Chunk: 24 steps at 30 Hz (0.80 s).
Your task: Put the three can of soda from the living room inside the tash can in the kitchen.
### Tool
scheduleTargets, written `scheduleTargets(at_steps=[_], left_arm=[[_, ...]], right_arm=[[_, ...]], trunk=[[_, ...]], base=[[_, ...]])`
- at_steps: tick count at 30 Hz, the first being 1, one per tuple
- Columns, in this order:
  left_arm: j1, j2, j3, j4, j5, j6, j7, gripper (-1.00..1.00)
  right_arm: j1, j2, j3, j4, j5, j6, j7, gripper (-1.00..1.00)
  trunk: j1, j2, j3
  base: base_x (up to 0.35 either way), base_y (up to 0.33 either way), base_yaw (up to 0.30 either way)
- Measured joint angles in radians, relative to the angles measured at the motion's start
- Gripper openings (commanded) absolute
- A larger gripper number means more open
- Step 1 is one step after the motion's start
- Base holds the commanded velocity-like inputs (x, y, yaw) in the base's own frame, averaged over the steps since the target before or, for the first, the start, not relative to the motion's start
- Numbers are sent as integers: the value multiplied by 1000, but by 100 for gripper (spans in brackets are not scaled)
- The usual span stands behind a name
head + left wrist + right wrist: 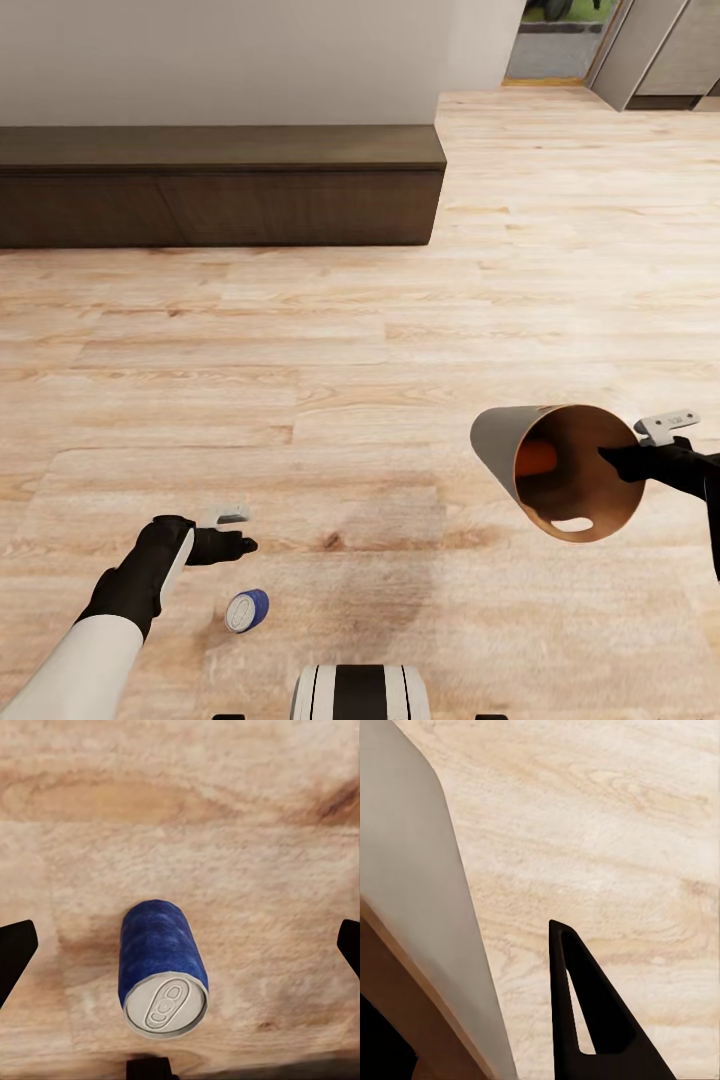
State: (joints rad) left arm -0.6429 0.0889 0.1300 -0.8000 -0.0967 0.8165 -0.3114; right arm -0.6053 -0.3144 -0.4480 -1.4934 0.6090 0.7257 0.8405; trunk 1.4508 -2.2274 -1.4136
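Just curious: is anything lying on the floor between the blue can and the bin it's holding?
No. In the head view, only bare wood floor separates the blue can from the bin.

You've got a matt pale wood-plank floor (300,380), a dark wood-grain bench (220,185), a mottled blue can (160,952) with dull silver metal top, and a bin (505,445) smooth grey outside, brown inside.
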Motion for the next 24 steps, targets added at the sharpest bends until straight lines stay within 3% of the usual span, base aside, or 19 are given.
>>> scheduleTargets(at_steps=[6,11,17,24], left_arm=[[0,0,-1,-1,0,1,0,100],[0,0,-1,-3,-1,1,0,100],[0,0,-1,-4,-1,1,1,100],[0,-1,-18,-5,0,1,22,100]], right_arm=[[-25,-4,26,0,1,58,-1,-100],[-44,-2,31,0,73,91,3,-100],[-47,1,35,0,80,105,6,-100],[-48,3,35,1,80,109,5,-100]], trunk=[[11,-21,-17],[19,-35,-31],[19,-35,-40],[19,-35,-50]], base=[[0,0,0],[0,0,0],[-29,0,0],[-219,0,0]])
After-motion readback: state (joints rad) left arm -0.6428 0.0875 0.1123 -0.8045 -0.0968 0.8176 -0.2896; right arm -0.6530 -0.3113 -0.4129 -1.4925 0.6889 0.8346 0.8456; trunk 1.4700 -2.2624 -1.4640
